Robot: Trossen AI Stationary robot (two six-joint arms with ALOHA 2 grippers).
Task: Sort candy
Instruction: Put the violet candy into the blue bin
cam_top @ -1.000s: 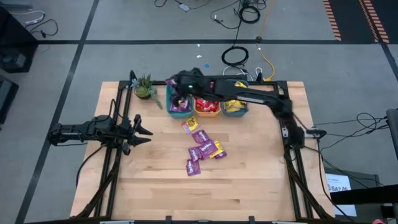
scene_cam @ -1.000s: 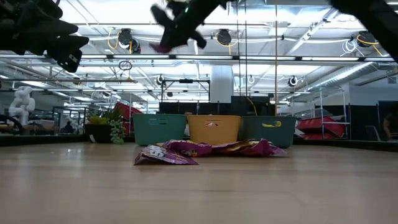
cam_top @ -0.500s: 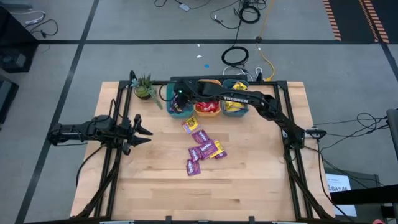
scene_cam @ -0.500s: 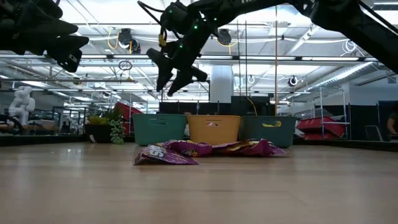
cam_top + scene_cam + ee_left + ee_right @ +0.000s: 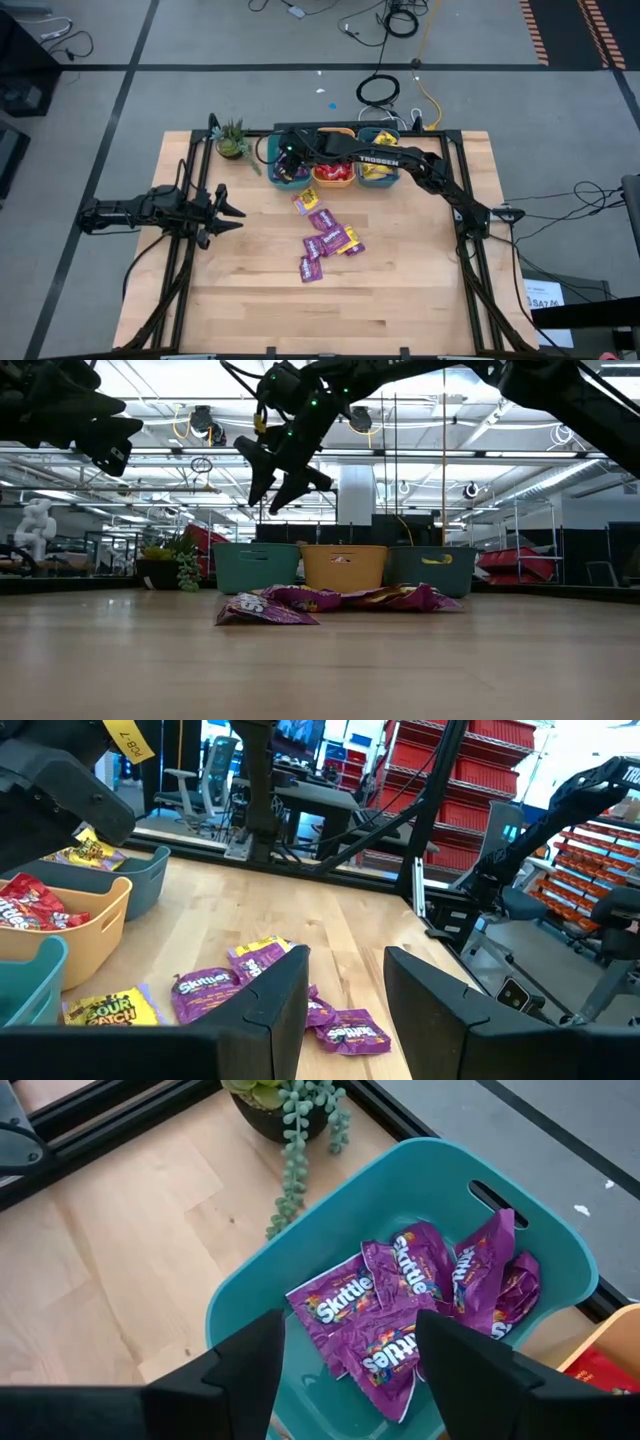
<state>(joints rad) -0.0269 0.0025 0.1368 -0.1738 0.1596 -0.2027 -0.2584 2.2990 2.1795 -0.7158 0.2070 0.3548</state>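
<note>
Right wrist view: my right tool (image 5: 345,1370) released, empty, above teal bin (image 5: 250,1295); purple candy (image 5: 400,1315) lying below it. Left tool (image 5: 345,1005) released.

Both of my arms were dark, near-black, built of slender jointed links. The right arm (image 5: 400,160) carried white TROSSEN lettering along its forearm link and a small green light near the wrist; thin dark cables looped off that wrist in the low view. The left arm (image 5: 150,212) showed the same matte black finish. I noted the left gripper (image 5: 345,1005) had two broad, flat, dark fingers with squared edges. The right gripper (image 5: 350,1365) had matching dark, angular fingers.
</note>
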